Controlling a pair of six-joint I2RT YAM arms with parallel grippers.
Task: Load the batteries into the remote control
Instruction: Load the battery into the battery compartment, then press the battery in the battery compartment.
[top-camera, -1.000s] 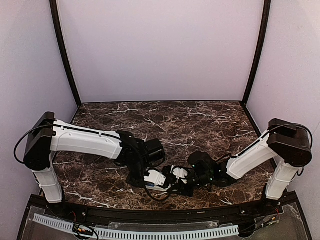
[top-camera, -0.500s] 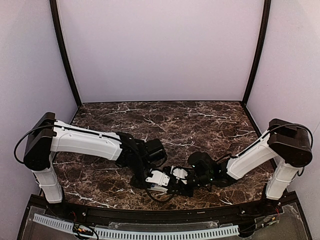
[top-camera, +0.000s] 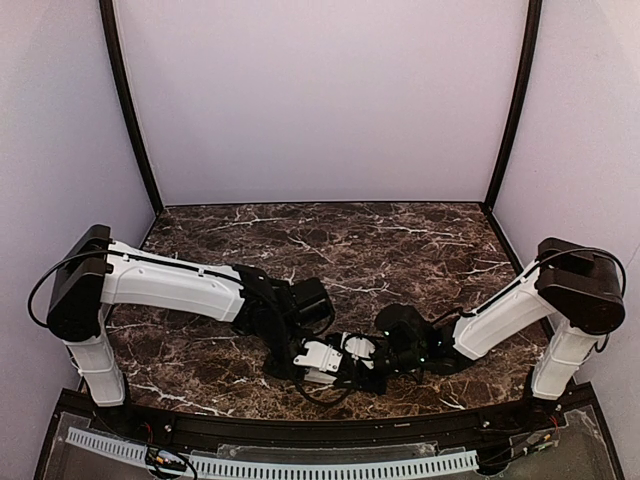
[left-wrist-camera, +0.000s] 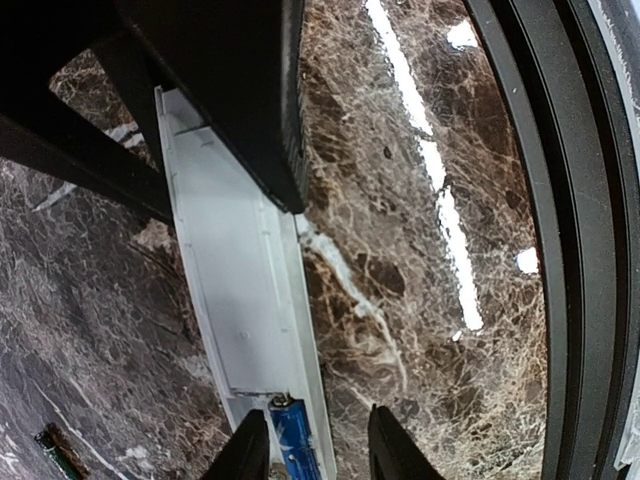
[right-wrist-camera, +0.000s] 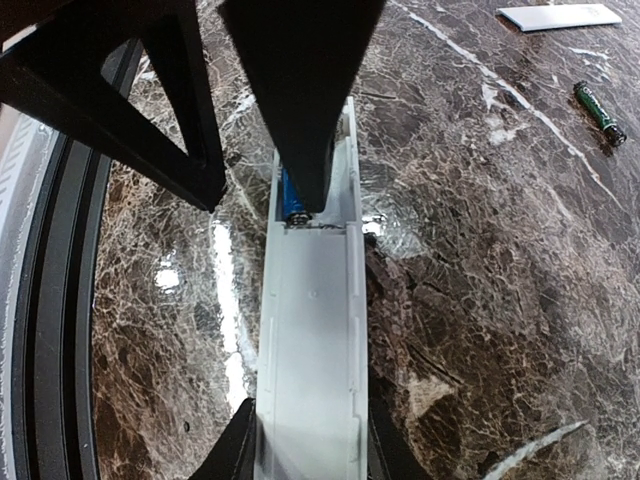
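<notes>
The white remote control (right-wrist-camera: 310, 340) lies lengthwise on the marble with its battery bay open, and also shows in the left wrist view (left-wrist-camera: 235, 280) and the top view (top-camera: 325, 356). My right gripper (right-wrist-camera: 308, 452) is shut on its near end, one finger on each long side. A blue battery (right-wrist-camera: 293, 195) sits in the bay, also seen in the left wrist view (left-wrist-camera: 296, 440). My left gripper (left-wrist-camera: 320, 442) is open above the other end. One of its fingers (right-wrist-camera: 300, 120) points down onto the battery, the other stands beside the remote.
A dark green cell (right-wrist-camera: 598, 106) lies loose on the marble at the far right of the right wrist view. A flat white cover plate (right-wrist-camera: 558, 17) lies beyond it. The table's black front rail (left-wrist-camera: 560, 250) runs close beside both grippers.
My left gripper has shifted slightly right, closer over the remote's battery end. The right gripper and the remote have stayed where they were.
</notes>
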